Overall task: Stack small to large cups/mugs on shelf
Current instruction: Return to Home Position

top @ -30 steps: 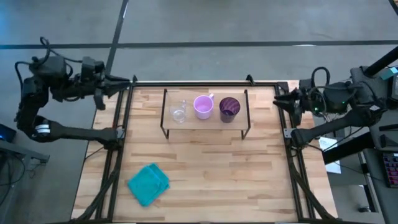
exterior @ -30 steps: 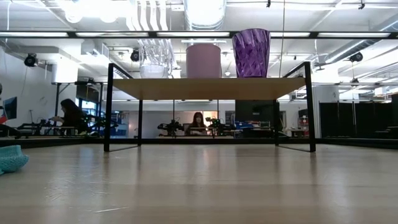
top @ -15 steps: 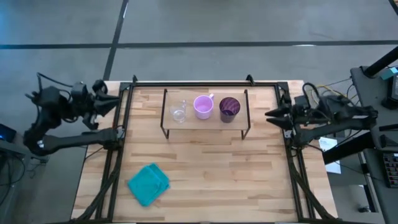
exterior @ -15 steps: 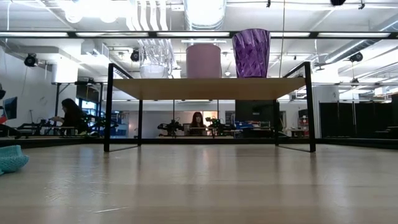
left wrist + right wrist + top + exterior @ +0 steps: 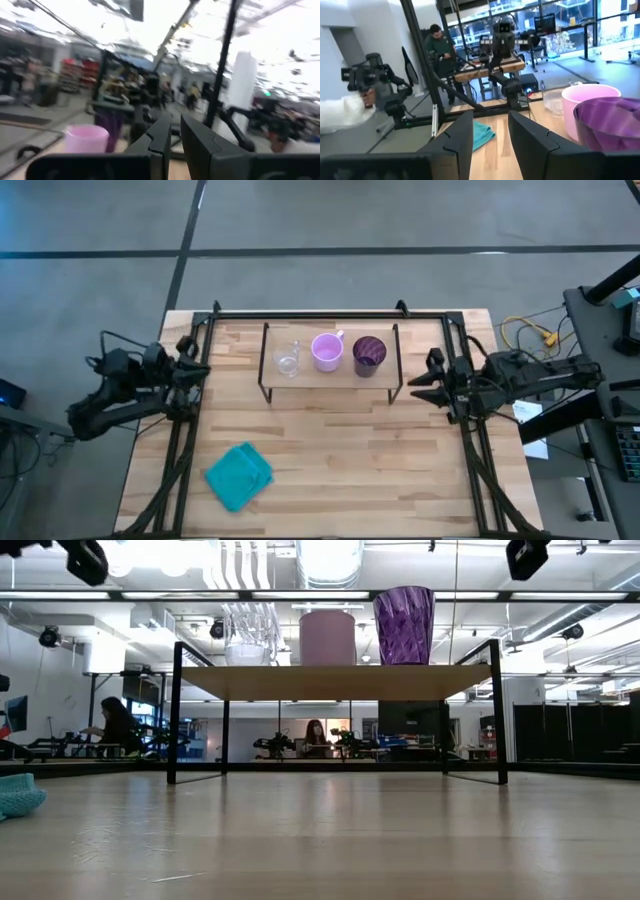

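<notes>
The shelf (image 5: pixel 330 372) stands at the table's far middle on black wire legs. A clear glass (image 5: pixel 287 361), a pink mug (image 5: pixel 326 351) and a dark purple cup (image 5: pixel 368 353) stand upright in a row on its board, from left to right. The low view shows the glass (image 5: pixel 250 635), mug (image 5: pixel 328 637) and cup (image 5: pixel 404 625) on the board (image 5: pixel 335 682). My left gripper (image 5: pixel 200 367) hovers at the table's left edge, open by a narrow slit. My right gripper (image 5: pixel 413 388) hovers at the right edge, open, pointing toward the shelf. Neither touches anything.
A crumpled teal cloth (image 5: pixel 240 476) lies near the table's near left corner. Black frame rails (image 5: pixel 185 440) run along both side edges. Bare wood spans the table's middle (image 5: pixel 340 450). People show in the room behind the table (image 5: pixel 318 735).
Both arms have swung from beside the far corners toward the table's near edge. The right gripper has also come in over the table's right edge toward the shelf. Both arms now show at the top of the low view. The cups and shelf have stayed still.
</notes>
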`<control>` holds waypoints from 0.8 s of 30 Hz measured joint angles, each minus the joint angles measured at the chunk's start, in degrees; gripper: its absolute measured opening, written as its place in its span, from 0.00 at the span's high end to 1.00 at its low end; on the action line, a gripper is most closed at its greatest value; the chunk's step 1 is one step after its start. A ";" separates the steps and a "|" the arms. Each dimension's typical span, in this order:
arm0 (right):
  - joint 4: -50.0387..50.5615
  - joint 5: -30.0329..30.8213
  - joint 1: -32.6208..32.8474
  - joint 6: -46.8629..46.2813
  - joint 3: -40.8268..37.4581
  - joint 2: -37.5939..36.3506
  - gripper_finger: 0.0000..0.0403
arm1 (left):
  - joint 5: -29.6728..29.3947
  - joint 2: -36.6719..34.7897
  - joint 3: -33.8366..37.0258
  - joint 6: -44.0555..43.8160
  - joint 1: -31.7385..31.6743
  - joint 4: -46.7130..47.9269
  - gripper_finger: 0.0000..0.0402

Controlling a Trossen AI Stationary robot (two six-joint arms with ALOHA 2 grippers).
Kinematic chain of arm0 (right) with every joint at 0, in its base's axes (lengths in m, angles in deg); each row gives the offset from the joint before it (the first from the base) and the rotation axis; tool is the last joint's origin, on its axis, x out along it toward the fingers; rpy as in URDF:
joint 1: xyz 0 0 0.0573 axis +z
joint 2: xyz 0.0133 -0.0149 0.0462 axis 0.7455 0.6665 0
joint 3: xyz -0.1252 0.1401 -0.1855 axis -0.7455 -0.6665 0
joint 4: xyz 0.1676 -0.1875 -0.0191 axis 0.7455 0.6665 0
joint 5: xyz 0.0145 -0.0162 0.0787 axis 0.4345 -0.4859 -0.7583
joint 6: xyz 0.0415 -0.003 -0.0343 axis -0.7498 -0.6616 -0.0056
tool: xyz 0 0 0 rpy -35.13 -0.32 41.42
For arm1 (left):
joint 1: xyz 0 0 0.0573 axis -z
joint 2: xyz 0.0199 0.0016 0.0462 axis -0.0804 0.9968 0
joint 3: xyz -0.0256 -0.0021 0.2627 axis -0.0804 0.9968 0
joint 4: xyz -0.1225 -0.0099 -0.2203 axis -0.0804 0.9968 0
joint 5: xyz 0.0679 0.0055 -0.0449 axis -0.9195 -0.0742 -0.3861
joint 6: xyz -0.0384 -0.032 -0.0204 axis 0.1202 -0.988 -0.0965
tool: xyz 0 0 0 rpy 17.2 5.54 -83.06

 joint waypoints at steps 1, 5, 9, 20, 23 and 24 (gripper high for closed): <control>-1.73 0.01 0.00 0.05 -1.17 0.04 0.71 | 1.30 -0.61 1.05 0.01 0.00 -0.40 0.93; -8.40 0.01 0.00 0.01 -5.53 0.04 0.71 | 5.82 -0.16 4.49 0.19 -0.02 -0.81 0.93; -15.96 0.11 0.00 -0.01 -10.14 0.04 0.71 | 6.63 0.44 7.79 0.03 0.00 -3.32 0.93; -33.14 0.63 0.00 -6.03 -22.35 0.04 0.71 | 6.59 -0.61 18.16 -2.67 0.09 -9.25 0.93; -34.58 0.66 -0.01 -6.14 -23.60 0.04 0.71 | 6.57 -0.67 21.48 -4.48 0.09 -14.90 0.93; -34.57 0.66 0.00 -6.03 -23.84 0.04 0.71 | 6.57 -0.63 22.52 -4.76 0.09 -17.44 0.93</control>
